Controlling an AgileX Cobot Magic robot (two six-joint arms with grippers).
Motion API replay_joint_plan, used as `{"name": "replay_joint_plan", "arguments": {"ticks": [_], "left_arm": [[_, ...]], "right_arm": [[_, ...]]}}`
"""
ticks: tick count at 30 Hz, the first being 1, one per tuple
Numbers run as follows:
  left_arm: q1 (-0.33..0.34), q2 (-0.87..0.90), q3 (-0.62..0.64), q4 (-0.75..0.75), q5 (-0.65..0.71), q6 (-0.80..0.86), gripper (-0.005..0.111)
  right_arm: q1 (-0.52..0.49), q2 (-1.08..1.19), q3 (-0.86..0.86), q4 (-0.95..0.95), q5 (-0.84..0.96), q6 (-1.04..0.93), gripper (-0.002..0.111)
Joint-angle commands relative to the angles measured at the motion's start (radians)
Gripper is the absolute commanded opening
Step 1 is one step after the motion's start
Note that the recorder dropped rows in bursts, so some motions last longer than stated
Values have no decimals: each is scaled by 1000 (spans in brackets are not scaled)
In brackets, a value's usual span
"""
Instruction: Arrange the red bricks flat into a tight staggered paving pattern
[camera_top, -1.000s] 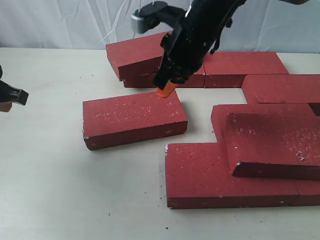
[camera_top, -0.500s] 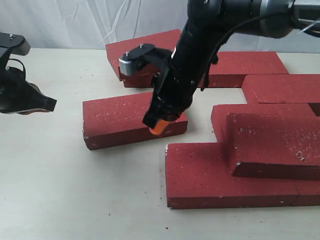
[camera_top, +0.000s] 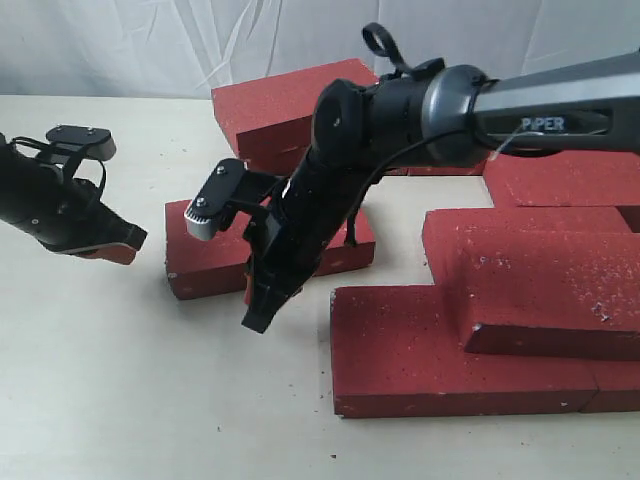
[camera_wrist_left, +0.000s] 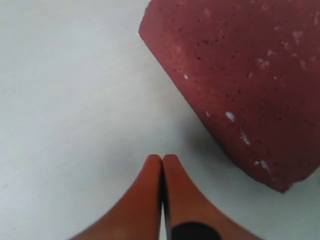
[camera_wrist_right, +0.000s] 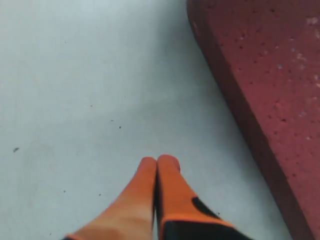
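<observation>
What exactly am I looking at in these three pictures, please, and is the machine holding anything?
This is a robot with two black arms, each ending in an orange-tipped pincer. The wide picture comes from a camera standing off the arms. The two close-ups come from cameras on the wrists, looking along the fingers. On the pale table lie dark-red bricks. Most are grouped on the right, with a top brick resting on its neighbours, and one loose brick lies flat apart from them. The right pincer is low by the table at that brick's front side, and the left pincer hangs near its left end. Both wrist pictures show the fingers pressed together with nothing between them, so nothing is held.
</observation>
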Motion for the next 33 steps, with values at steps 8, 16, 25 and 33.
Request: {"name": "replay_joint_plan", "arguments": {"ticks": [8,16,25,33], "left_arm": [[-95,26,-23,-36,-54,29,0],[-102,28,-23,-43,-114,29,0],[-102,82,-23,-43,-257,29,0],[-102,83,-31,-71,-265,29,0]], "right_arm": [[0,77,-26,-83,-124,-8,0],[0,103,-26,-90,-243,-8,0],[0,103,-26,-90,-325,19,0],[-11,103,-26,-195,-359,83,0]]}}
